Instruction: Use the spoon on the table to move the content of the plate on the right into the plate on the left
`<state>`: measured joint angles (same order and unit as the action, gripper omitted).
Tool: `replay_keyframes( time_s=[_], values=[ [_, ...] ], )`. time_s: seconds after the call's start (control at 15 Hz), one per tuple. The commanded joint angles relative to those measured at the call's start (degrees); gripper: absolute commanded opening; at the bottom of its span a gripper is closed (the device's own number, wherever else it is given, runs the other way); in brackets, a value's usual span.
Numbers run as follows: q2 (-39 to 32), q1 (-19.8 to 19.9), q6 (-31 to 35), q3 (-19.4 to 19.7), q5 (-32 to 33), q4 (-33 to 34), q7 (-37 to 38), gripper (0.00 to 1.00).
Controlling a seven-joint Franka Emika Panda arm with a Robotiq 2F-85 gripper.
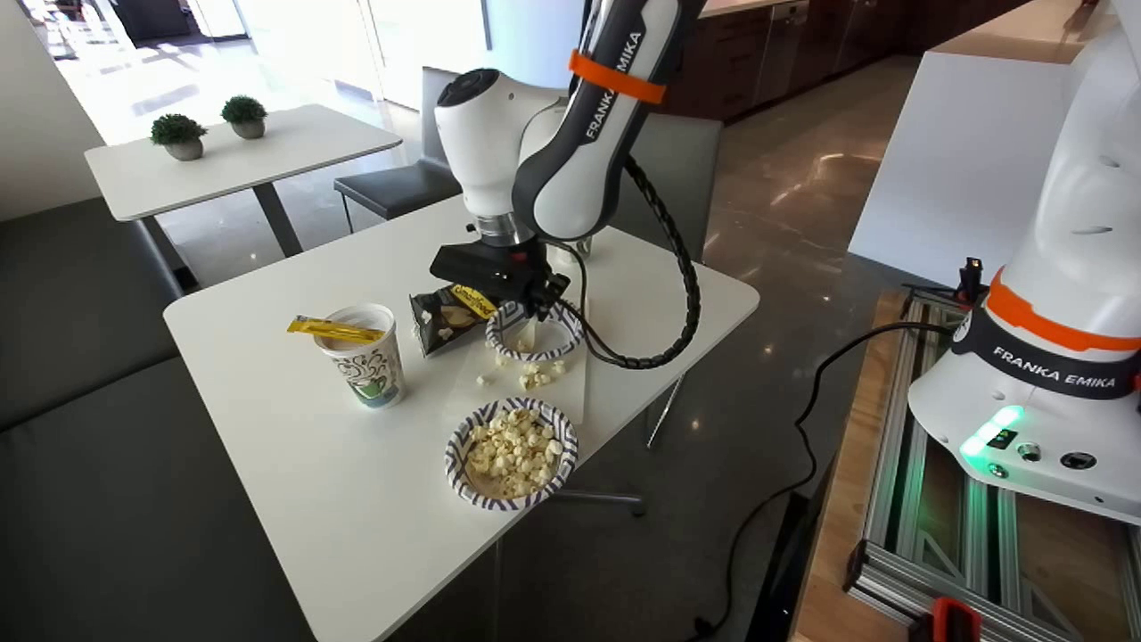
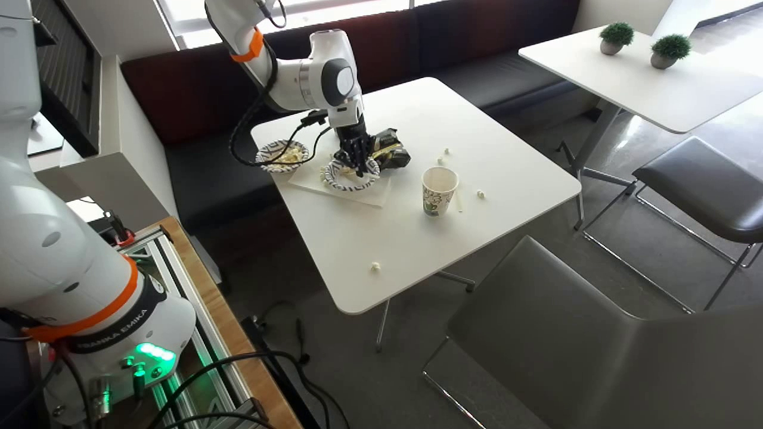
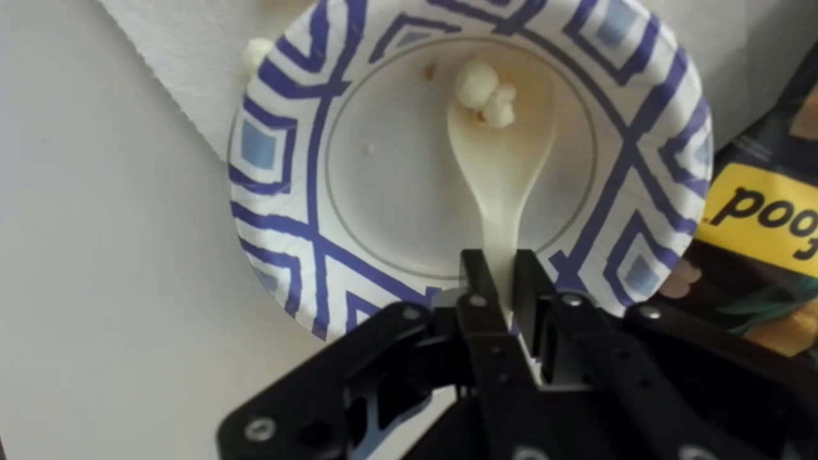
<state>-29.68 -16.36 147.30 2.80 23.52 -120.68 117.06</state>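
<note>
Wrist view: we see the claw (image 3: pixel 500 271), nearly closed, pinching the smooth spoon (image 3: pixel 501 179) by its handle, long axis straight out over the near-empty patterned plate (image 3: pixel 409 211), lumpy popcorn (image 3: pixel 497 114) aboard. In an exterior view, we have the full plate (image 1: pixel 457 459) camera-side of the claw, likely next. In an exterior view, we log a glossy bag (image 2: pixel 390 156) on the tabletop (image 2: pixel 405 220).

From here I see a paper cup (image 2: pixel 437 196) on the white table (image 2: pixel 405 244); near it, a napkin (image 2: pixel 313 177), snack bag (image 2: pixel 390 149) and loose popcorn (image 2: pixel 480 193).
</note>
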Motion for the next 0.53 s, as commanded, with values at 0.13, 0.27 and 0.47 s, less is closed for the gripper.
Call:
replay_keyframes(
  time_s=[0.13, 0.27, 0.47],
  values=[
    [0.13, 0.31, 2.59, -0.25, -3.68, -0.96, -3.64, 0.03],
    [0.81, 0.86, 2.85, -0.16, -5.07, -1.12, -4.62, 0.03],
    [1.86, 2.08, 3.43, -0.33, -7.71, -1.33, -6.73, 0.03]
  ],
)
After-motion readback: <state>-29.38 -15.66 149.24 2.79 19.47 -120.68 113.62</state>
